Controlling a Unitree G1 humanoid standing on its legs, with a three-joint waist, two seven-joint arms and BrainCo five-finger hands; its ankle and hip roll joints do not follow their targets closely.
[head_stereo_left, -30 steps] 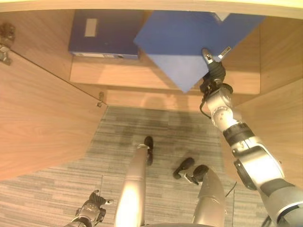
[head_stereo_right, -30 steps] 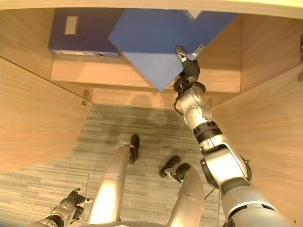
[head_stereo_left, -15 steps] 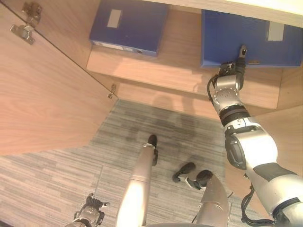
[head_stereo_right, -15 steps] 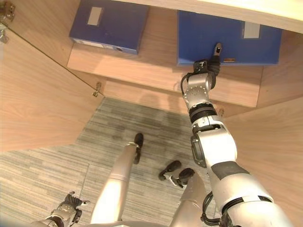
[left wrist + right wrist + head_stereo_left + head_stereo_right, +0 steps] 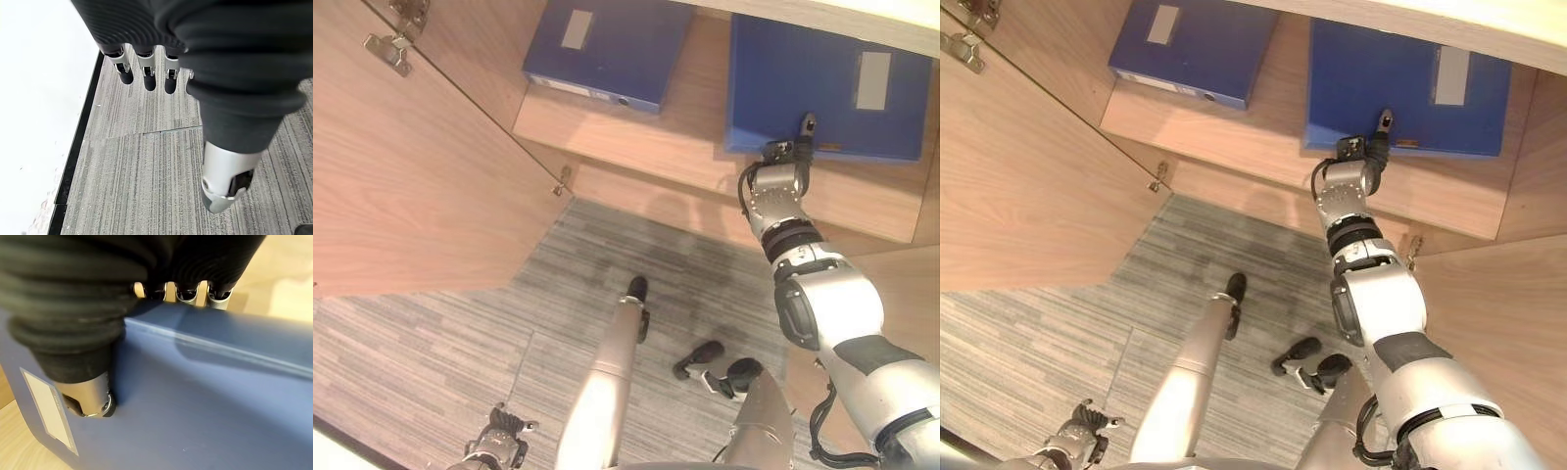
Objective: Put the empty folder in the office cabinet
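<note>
Blue folder [image 5: 822,83] lying flat on the right of the cabinet shelf [image 5: 675,147], long axis left to right. The right hand [image 5: 781,166] pinches its near edge, thumb over and fingers under; a second folder [image 5: 607,44] lies well apart, far left. The left hand [image 5: 146,68] hangs relaxed over the carpet [image 5: 509,323].

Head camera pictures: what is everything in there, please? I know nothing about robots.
Folder: one, blue with a pale label, flat on the cabinet shelf at the right, in the right hand's grip.
Second folder: one, blue with a pale label, flat on the same shelf at the left.
Cabinet: one, light wood, open.
Doors: two, light wood, swung open at the left and right.
Carpet: grey, striped.
Right hand: dark cover, on the folder's near edge.
Left hand: low over the carpet, holding nothing.
</note>
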